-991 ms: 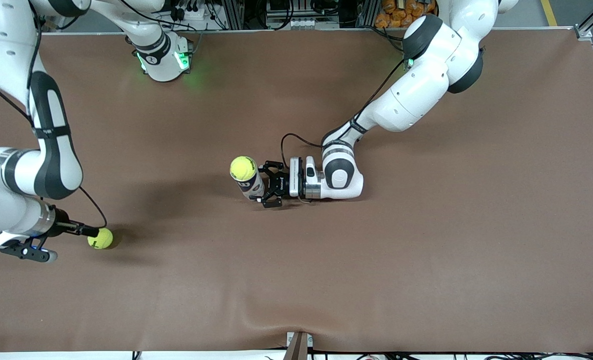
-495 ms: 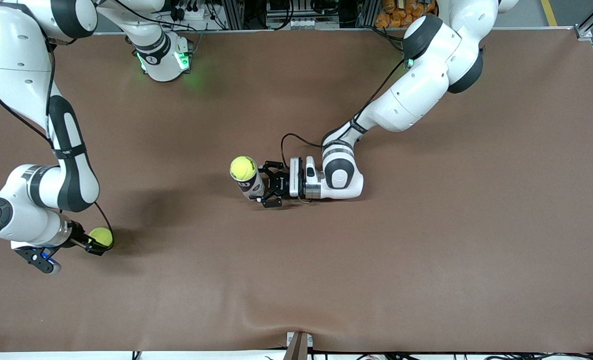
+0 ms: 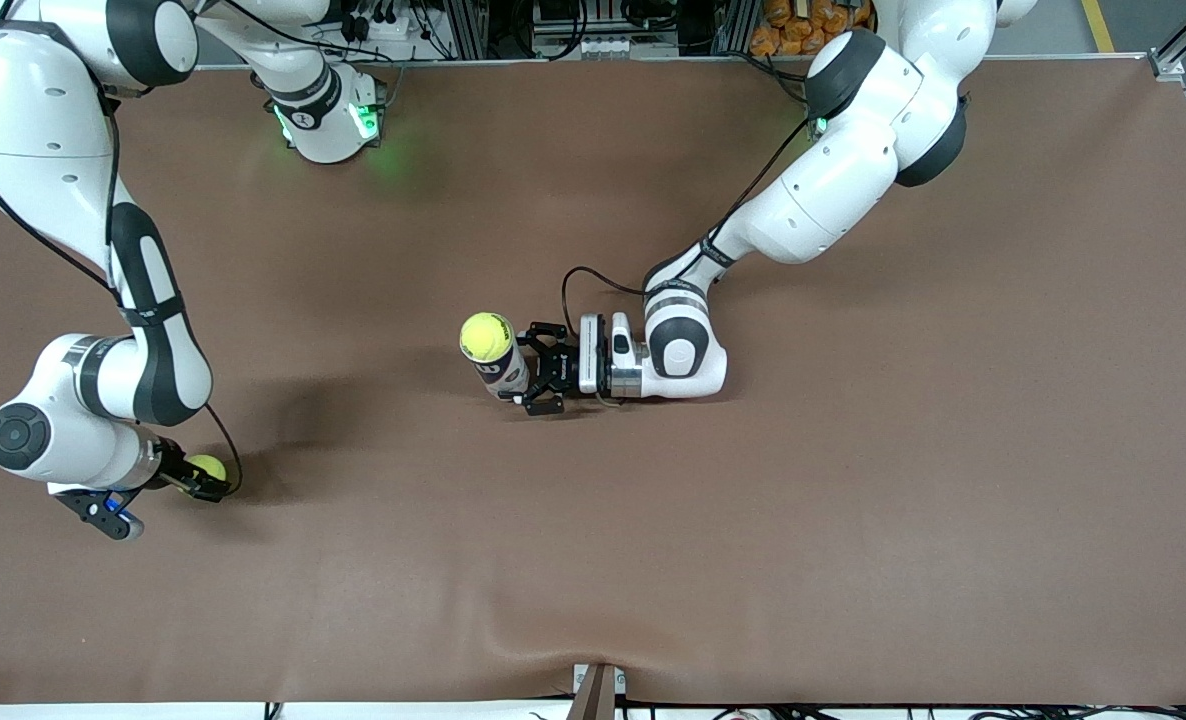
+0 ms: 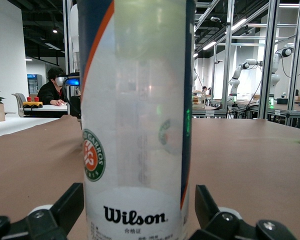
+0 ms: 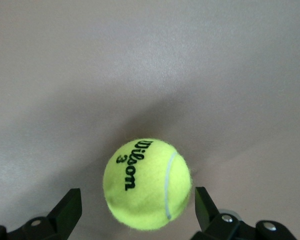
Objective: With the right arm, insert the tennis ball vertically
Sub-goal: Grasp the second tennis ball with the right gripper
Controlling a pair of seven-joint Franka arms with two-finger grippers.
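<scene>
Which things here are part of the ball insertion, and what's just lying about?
Job:
- loose tennis ball between right gripper's open jaws
- upright can, ball on top, flanked by left gripper

Lying about:
- nothing else on the table

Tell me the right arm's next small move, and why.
Probably lower a little and close: the right gripper is open, its fingers either side of the loose tennis ball on the table, not yet gripping. The left gripper flanks the upright Wilson can, a ball showing at its mouth.
</scene>
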